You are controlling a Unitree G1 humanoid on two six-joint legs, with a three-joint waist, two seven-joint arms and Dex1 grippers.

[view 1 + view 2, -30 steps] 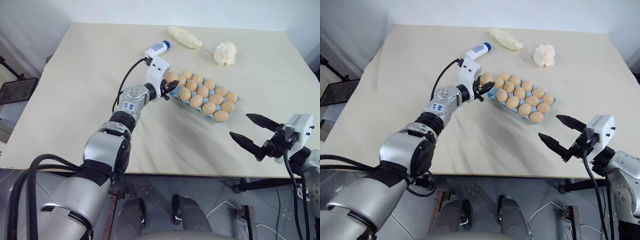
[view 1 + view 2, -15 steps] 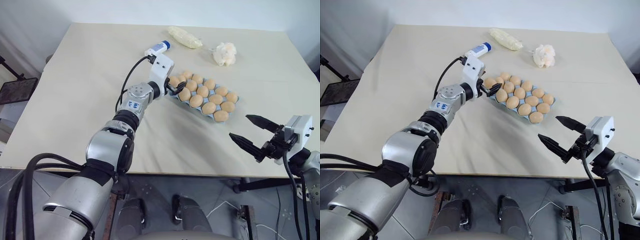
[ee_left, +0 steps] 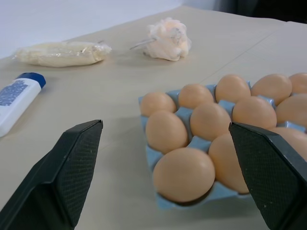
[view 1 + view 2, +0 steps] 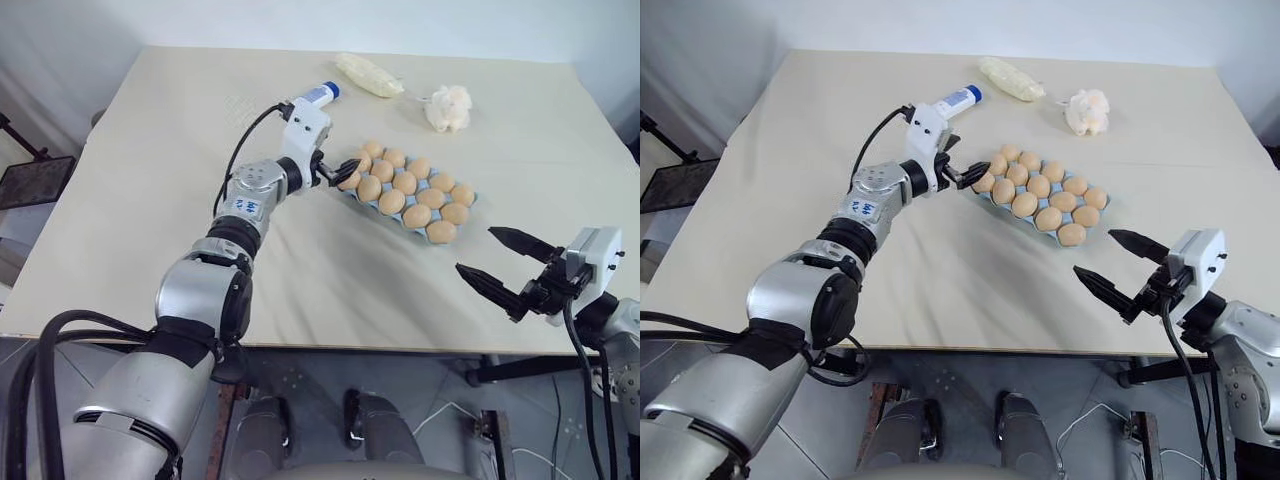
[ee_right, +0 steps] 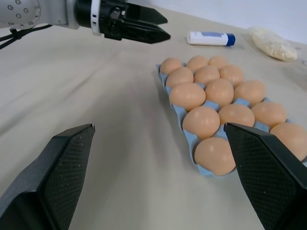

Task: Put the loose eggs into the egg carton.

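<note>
Fifteen eggs point(image 4: 404, 182) fill the egg carton point(image 4: 352, 194); left pincer point(image 4: 344, 172) and right pincer point(image 4: 502, 262) both gape apart.

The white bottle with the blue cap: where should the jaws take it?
Grip the white bottle across the middle of its body, coming from above. It lies flat on the table, apart from the egg carton, so its long sides are free.

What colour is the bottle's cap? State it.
Blue, on the white bottle; the cap shows best in the left wrist view.
</note>
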